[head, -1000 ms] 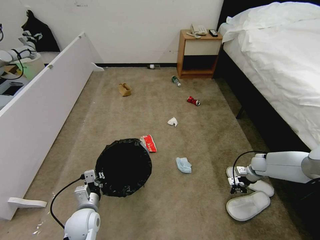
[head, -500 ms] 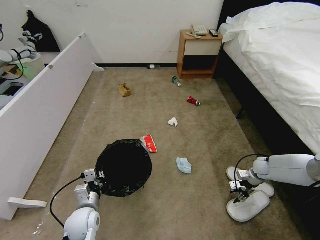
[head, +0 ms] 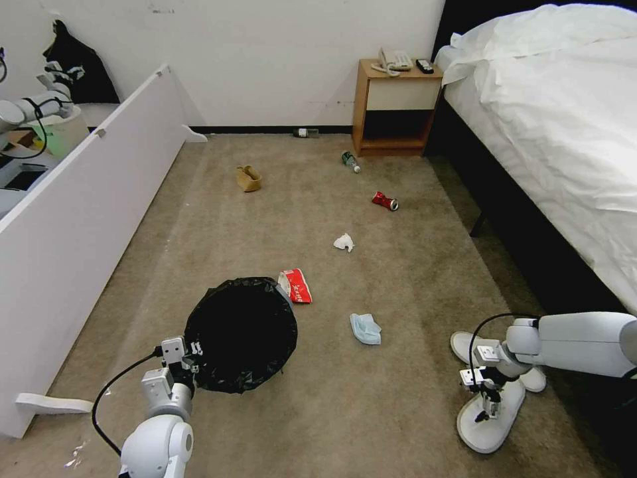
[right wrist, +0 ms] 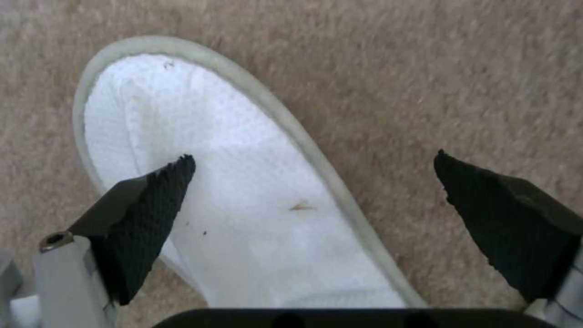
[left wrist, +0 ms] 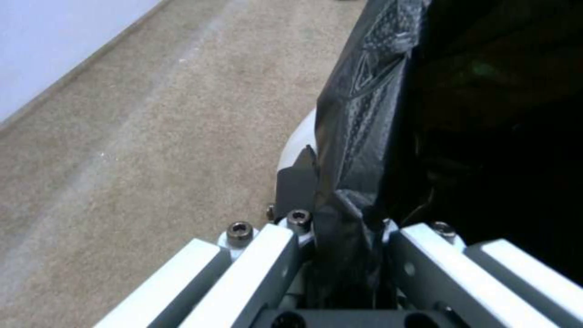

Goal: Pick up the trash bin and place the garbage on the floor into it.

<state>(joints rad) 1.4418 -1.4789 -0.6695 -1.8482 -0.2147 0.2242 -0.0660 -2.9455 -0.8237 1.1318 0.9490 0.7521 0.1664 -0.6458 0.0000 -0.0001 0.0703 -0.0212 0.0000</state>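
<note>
The trash bin, lined with a black bag, is at the lower left of the head view, and my left gripper is shut on its near rim. The left wrist view shows the fingers clamped on the bag-covered rim. My right gripper hangs open just over a white slipper; in the right wrist view its fingers straddle the slipper's edge. A second slipper lies behind. On the floor lie a red packet, blue mask, tissue, red can, bottle and paper bag.
A white board leans along the left. The bed with its dark frame runs down the right, and a wooden nightstand stands at the back wall. Another bottle lies by the skirting. A white strip lies at lower left.
My right gripper has come nearer to me over the near slipper, which has turned lengthwise. The bin and left gripper have shifted slightly left.
</note>
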